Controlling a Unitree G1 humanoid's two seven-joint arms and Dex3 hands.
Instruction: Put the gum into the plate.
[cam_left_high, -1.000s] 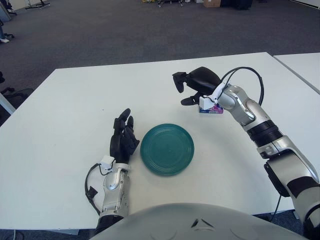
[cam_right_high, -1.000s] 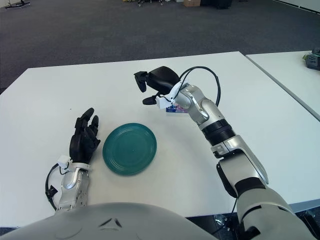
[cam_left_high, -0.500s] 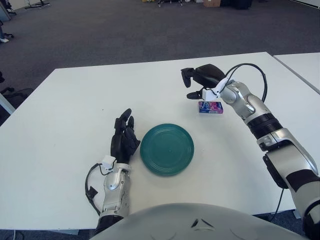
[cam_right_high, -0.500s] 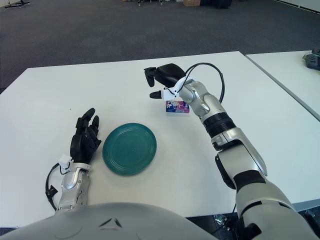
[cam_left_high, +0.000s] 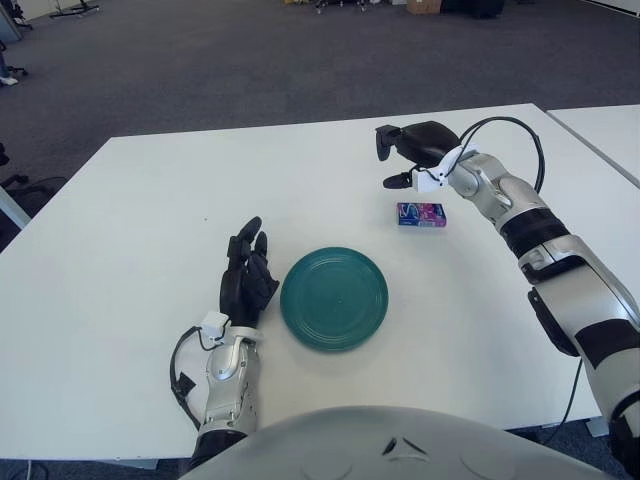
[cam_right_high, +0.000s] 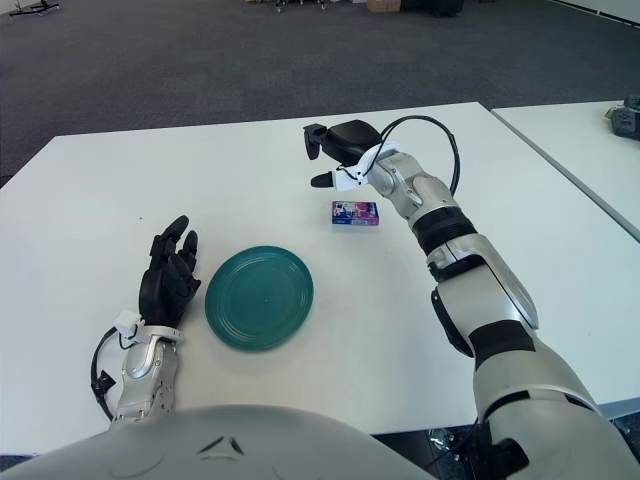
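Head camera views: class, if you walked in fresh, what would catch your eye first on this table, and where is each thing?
The teal plate sits near the table's front edge, with nothing on it. Beyond it to the right, the small gum box lies flat on the white table. The right hand hovers open just past the box, not touching it, while the left hand rests open left of the plate.

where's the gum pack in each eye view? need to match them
Left eye view: the small blue and pink gum pack lies flat on the white table, right of centre, up and right of the round green plate.
Right eye view: same pack, near centre.
Shared landmark: the right hand hovers just beyond it, not touching.
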